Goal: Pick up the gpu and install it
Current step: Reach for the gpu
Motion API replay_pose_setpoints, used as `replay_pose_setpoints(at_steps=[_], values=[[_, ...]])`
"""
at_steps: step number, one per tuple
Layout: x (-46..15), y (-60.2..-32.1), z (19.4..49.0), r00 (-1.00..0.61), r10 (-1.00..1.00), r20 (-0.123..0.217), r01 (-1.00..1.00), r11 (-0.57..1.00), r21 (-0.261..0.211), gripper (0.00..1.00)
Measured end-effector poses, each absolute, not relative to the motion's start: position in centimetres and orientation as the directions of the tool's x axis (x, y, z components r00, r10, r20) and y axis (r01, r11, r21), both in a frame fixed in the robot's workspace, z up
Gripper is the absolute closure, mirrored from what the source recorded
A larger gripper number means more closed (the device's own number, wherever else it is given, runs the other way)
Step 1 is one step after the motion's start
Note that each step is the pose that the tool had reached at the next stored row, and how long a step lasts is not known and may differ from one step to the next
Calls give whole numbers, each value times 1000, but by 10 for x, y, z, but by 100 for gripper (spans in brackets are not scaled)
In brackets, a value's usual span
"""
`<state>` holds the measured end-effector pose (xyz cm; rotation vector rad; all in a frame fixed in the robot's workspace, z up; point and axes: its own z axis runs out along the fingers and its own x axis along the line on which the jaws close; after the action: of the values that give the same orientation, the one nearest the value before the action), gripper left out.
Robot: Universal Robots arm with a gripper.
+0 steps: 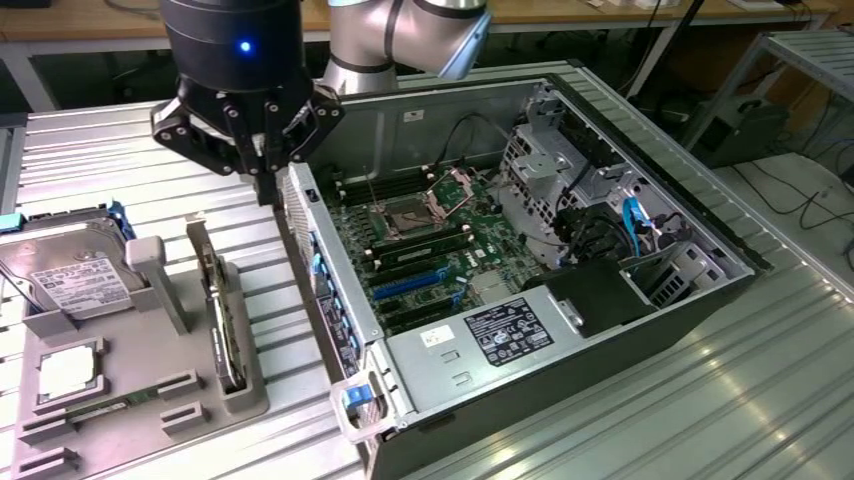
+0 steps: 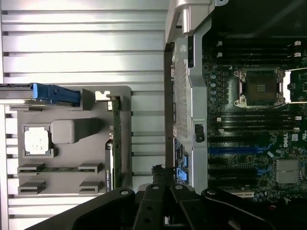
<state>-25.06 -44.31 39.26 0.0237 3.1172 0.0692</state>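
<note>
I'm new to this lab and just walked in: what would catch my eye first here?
The open dark computer tower lying on its side at the exterior view's right, green motherboard exposed. The black gripper hangs over the tower's edge, beside the grey parts holder where the thin green gpu card stands on edge.

Your arm [image 1: 400, 40] has silver tubular joints with a light blue end cap. You see a glossy black cylindrical wrist housing [image 1: 240, 70] with a small blue light [image 1: 244, 45], and a black hand [image 1: 267, 188] of linked bars with round silver pivot pins [image 2: 125, 192].
</note>
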Motion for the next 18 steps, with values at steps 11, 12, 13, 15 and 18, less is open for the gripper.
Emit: replay_pose_setpoints(at_steps=[11, 12, 13, 15, 18], values=[[-278, -448, 393, -1000, 14, -23, 13, 999, 44, 89], [-281, -449, 393, -1000, 14, -23, 12, 999, 44, 89], [-283, -449, 393, -1000, 13, -23, 12, 999, 44, 89], [-288, -450, 393, -1000, 11, -23, 10, 999, 44, 89], [-292, -451, 392, -1000, 2, -23, 1, 999, 45, 89]])
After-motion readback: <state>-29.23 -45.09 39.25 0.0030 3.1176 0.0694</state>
